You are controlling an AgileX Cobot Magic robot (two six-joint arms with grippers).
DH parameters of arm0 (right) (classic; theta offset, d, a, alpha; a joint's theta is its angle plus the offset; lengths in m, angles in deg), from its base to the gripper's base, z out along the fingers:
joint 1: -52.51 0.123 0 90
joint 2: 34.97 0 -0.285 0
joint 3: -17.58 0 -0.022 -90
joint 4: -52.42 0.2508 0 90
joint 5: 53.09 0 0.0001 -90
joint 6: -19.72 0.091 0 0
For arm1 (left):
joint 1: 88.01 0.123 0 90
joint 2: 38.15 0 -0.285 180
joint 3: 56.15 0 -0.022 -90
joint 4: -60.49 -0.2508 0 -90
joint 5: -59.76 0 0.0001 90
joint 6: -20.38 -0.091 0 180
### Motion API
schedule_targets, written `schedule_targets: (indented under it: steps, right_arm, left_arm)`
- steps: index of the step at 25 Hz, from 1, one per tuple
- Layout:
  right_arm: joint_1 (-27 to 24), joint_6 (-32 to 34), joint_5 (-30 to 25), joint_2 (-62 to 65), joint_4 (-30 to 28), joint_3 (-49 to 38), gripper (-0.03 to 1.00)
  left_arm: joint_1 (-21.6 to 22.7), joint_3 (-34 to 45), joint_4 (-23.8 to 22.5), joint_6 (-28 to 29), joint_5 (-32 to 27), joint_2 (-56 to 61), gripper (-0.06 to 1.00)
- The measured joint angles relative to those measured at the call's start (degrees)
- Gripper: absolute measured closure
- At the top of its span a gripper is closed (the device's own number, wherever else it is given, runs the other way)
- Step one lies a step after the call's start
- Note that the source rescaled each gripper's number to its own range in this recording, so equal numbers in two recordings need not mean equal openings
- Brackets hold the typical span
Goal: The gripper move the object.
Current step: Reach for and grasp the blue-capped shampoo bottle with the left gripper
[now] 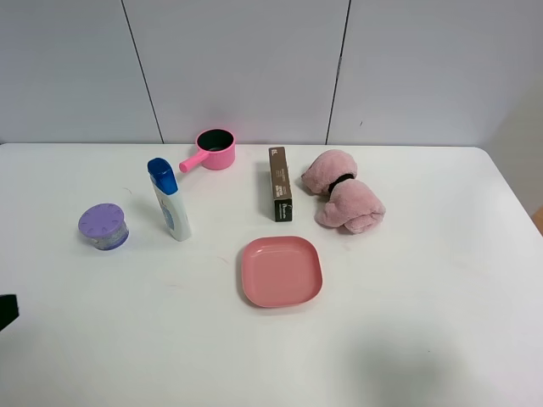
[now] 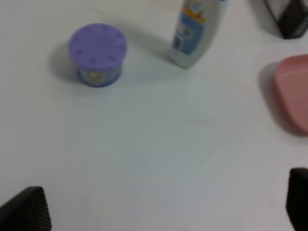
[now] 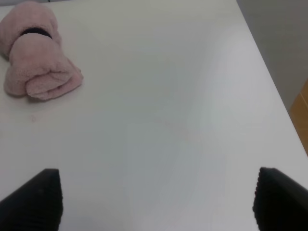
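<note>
No text, brand or number can be read anywhere.
Shampoo bottle (image 1: 170, 203), toward the left edge of the tabletop: blue-and-yellow label (image 2: 193, 24) with a small pale printed panel, wording too blurred to read.
Dark box (image 1: 280, 184), near the middle of the far edge: pale lettering along its long side, too small to read.
Purple-lidded jar (image 1: 103, 226), close to the left edge: coloured band round its wall, print unreadable.

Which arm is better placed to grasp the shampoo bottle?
Left. The shampoo bottle stands on the left of the high view and ahead of the left gripper; the right gripper faces the pink towel.
</note>
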Motion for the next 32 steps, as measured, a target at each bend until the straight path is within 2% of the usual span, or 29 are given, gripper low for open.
schedule_targets:
  steps: [2,4,6,11,15,19,21,25,29,32]
  right_arm:
    - [0.00,0.00,0.00,0.00,0.00,0.00,-0.03]
    - [0.00,0.00,0.00,0.00,0.00,0.00,-0.03]
    - [0.00,0.00,0.00,0.00,0.00,0.00,-0.03]
    - [0.00,0.00,0.00,0.00,0.00,0.00,-0.03]
    - [0.00,0.00,0.00,0.00,0.00,0.00,-0.03]
    - [0.00,0.00,0.00,0.00,0.00,0.00,-0.03]
    - [0.00,0.00,0.00,0.00,0.00,0.00,-0.03]
    - [0.00,0.00,0.00,0.00,0.00,0.00,-0.03]
    - [0.00,0.00,0.00,0.00,0.00,0.00,-0.03]
    - [0.00,0.00,0.00,0.00,0.00,0.00,-0.03]
  left_arm:
    - [0.00,-0.44,5.59,-3.45,5.26,-2.36,-0.06]
    - [0.00,-0.44,9.90,-7.55,12.15,-4.23,-0.06]
    - [0.00,-0.44,13.01,-11.79,16.28,-6.22,-0.06]
    - [0.00,0.81,16.97,-23.12,19.00,-11.11,-0.06]
    - [0.00,6.83,22.78,-30.23,24.70,-13.52,-0.06]
    - [0.00,8.25,32.14,-33.88,31.66,-14.53,-0.06]
    - [0.00,8.25,35.41,-35.62,33.98,-15.65,-0.06]
    - [0.00,8.30,38.11,-39.10,38.16,-21.39,-0.06]
    - [0.00,8.30,38.99,-40.11,39.22,-29.57,-0.06]
    - [0.00,8.30,42.80,-42.68,39.61,-35.29,-0.06]
